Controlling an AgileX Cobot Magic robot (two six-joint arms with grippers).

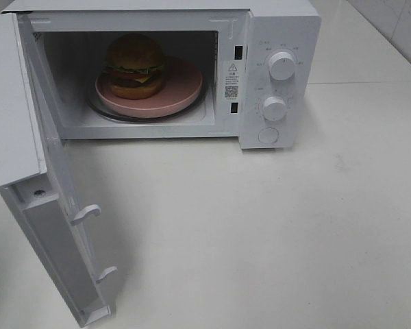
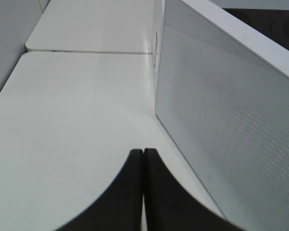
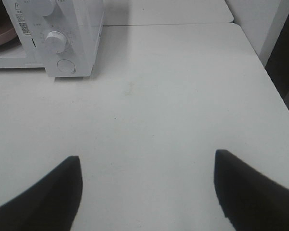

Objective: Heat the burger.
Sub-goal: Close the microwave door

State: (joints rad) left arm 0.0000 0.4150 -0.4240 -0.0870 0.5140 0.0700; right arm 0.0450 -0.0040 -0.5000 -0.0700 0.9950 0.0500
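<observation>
Fist-sized hamburger (image 1: 135,65) with golden-brown domed bun, green lettuce frill, yellow cheese and dark patty layers. Standing upright, whole, layers stacked squarely, top bun level. Resting on round pink plate (image 1: 185,92), left of its centre, leaving right part of plate bare. Sitting deep inside cavity of white microwave oven (image 1: 282,27) with door swung wide open.

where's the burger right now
In the exterior high view the burger sits on the pink plate inside the open microwave, left of the plate's middle.
</observation>
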